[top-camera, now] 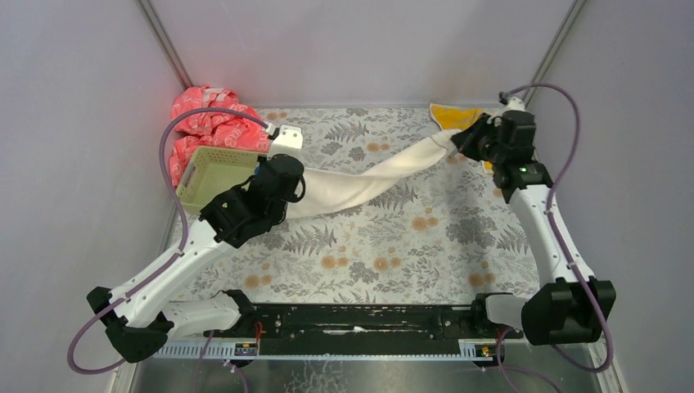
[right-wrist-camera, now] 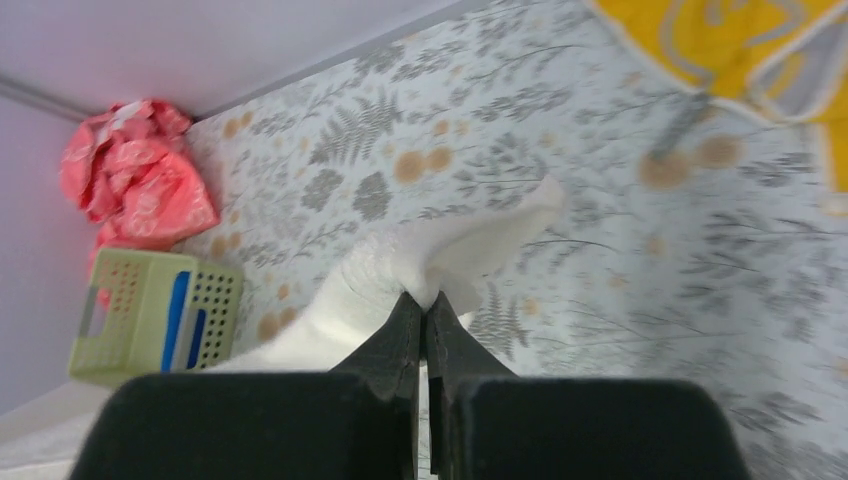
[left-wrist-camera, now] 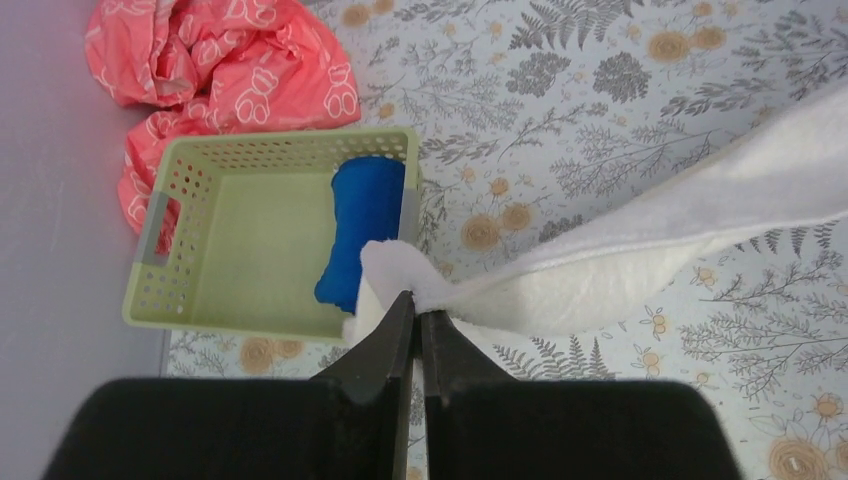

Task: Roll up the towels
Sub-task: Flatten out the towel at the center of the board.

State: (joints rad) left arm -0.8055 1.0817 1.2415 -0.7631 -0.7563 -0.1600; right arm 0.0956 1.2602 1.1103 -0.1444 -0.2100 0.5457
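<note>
The long cream-white towel hangs stretched between both grippers above the floral table; it also shows in the left wrist view and the right wrist view. My left gripper is shut on its left end, beside the basket. My right gripper is shut on its right end at the back right. The royal blue towel lies rolled inside the green basket. The yellow-orange towel lies flat at the back right, also in the right wrist view, partly hidden by my right arm.
A pink-red patterned cloth is bunched in the back left corner behind the basket. Grey walls close in the table on three sides. The arm bases and a black rail sit at the near edge.
</note>
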